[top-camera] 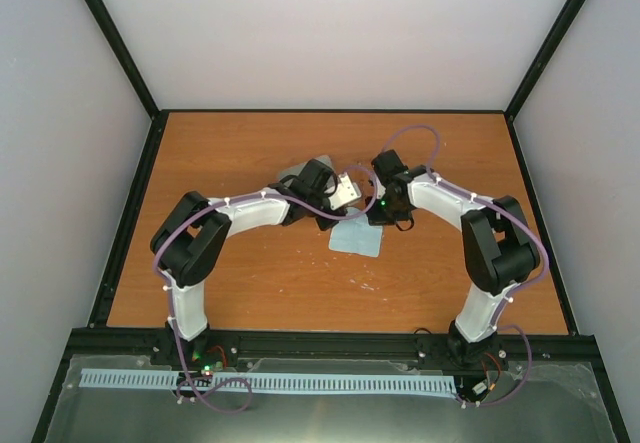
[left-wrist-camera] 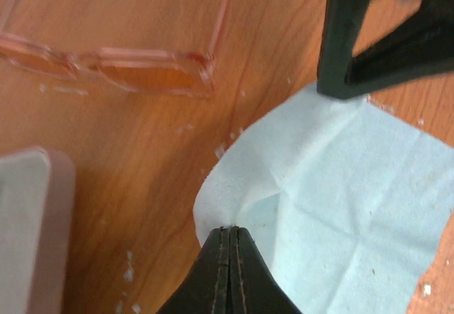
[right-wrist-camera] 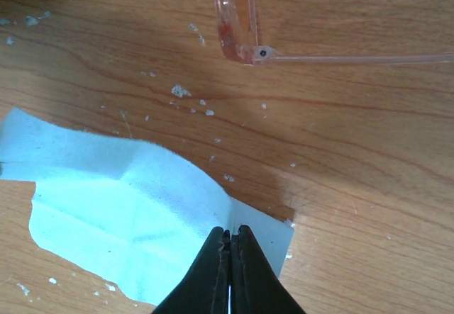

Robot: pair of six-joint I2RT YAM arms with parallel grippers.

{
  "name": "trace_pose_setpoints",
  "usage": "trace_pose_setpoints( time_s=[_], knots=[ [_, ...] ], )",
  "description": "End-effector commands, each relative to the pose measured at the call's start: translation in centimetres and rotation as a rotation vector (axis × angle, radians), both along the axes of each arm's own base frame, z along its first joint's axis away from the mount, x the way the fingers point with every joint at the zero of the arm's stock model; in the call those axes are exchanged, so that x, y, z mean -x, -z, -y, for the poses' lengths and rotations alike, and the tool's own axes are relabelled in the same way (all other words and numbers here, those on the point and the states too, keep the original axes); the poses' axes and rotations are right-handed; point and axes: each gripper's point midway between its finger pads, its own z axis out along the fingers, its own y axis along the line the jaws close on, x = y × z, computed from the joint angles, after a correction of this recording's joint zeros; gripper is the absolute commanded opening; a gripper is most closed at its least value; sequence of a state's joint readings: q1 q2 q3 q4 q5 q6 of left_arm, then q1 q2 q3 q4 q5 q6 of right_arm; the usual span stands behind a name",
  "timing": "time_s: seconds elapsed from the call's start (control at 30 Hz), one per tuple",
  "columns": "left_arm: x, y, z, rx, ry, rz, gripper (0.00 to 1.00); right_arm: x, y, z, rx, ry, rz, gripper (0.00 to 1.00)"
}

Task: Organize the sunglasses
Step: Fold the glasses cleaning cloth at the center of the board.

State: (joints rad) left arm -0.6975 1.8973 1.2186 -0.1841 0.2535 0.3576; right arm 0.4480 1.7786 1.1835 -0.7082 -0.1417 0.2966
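Observation:
The sunglasses (left-wrist-camera: 142, 69), thin and translucent reddish-brown, lie unfolded on the orange wood beyond the cloth; one hinge and arm show in the right wrist view (right-wrist-camera: 245, 45). The light-blue cloth (top-camera: 357, 237) lies mid-table. My left gripper (left-wrist-camera: 230, 230) is shut on the cloth's edge (left-wrist-camera: 333, 186), which puckers up to the fingertips. My right gripper (right-wrist-camera: 232, 232) is shut on another edge of the cloth (right-wrist-camera: 128, 215), near a corner. The right gripper also shows in the left wrist view (left-wrist-camera: 376, 37), at the cloth's far side. In the top view the sunglasses are hidden by the arms.
The pink case (left-wrist-camera: 32, 229) with grey inside sits just left of the left gripper. Both arms meet over the table's middle (top-camera: 340, 198). White specks litter the wood. Black frame rails edge the table (top-camera: 130, 213).

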Motion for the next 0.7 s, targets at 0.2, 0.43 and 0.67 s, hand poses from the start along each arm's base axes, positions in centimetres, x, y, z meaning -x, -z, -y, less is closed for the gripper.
trace_pose_setpoints(
  time_s=[0.2,0.43,0.67],
  knots=[
    [2.1,1.8,-2.2,-0.037,-0.001,-0.029,0.0,1.5,-0.5,-0.6,-0.071,-0.027,0.001,0.03],
    [2.2,1.0,-2.1,-0.007,-0.005,-0.015,0.01,2.4,0.1,-0.9,-0.099,-0.048,-0.029,0.03],
    [2.7,1.4,-2.2,0.001,-0.005,-0.039,0.02,3.3,1.1,-1.0,-0.109,-0.06,-0.061,0.03]
  ],
)
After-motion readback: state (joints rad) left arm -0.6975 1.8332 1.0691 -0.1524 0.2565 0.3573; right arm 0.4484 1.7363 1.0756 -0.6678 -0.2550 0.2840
